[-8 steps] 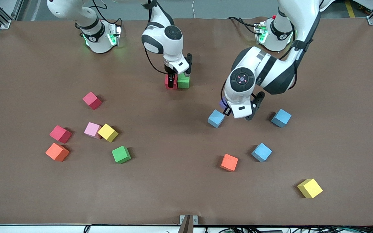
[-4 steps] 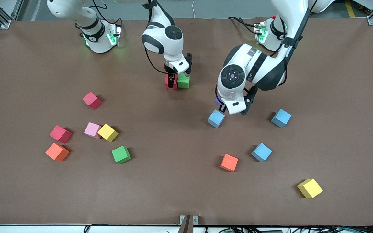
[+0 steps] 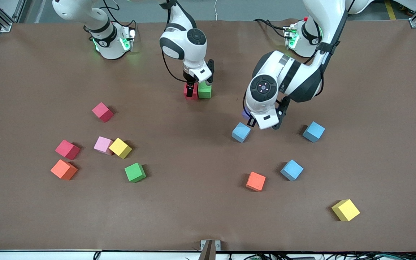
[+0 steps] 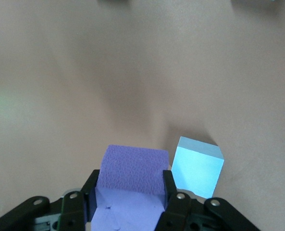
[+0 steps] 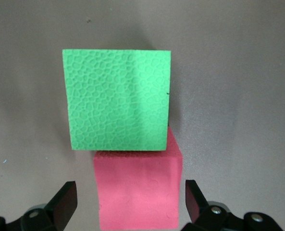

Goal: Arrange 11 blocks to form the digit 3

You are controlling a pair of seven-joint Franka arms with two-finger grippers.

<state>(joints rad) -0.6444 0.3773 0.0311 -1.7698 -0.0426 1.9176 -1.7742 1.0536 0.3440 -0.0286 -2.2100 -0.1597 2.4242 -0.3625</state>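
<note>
My left gripper [image 3: 248, 118] is shut on a purple block [image 3: 244, 113] and holds it above the table, over a spot beside a light blue block [image 3: 241, 132]. In the left wrist view the purple block [image 4: 132, 168] fills the gap between the jaws, with the light blue block [image 4: 198, 166] on the table below. My right gripper [image 3: 192, 90] is open, its jaws either side of a red block [image 3: 187, 92] that touches a green block [image 3: 205, 90] on the table. In the right wrist view, gaps show between the red block [image 5: 137, 190] and both fingers [image 5: 65, 199], and the green block [image 5: 117, 98] adjoins it.
Toward the right arm's end lie two red blocks [image 3: 102, 111] [image 3: 67, 149], a pink [image 3: 103, 144], a yellow [image 3: 120, 148], an orange [image 3: 64, 169] and a green block [image 3: 135, 172]. Toward the left arm's end lie an orange [image 3: 255, 181], two light blue [image 3: 291, 169] [image 3: 313, 131] and a yellow block [image 3: 345, 209].
My left gripper with the purple block has shifted toward the right arm's end, then slightly back. My right gripper has stayed at the red block.
</note>
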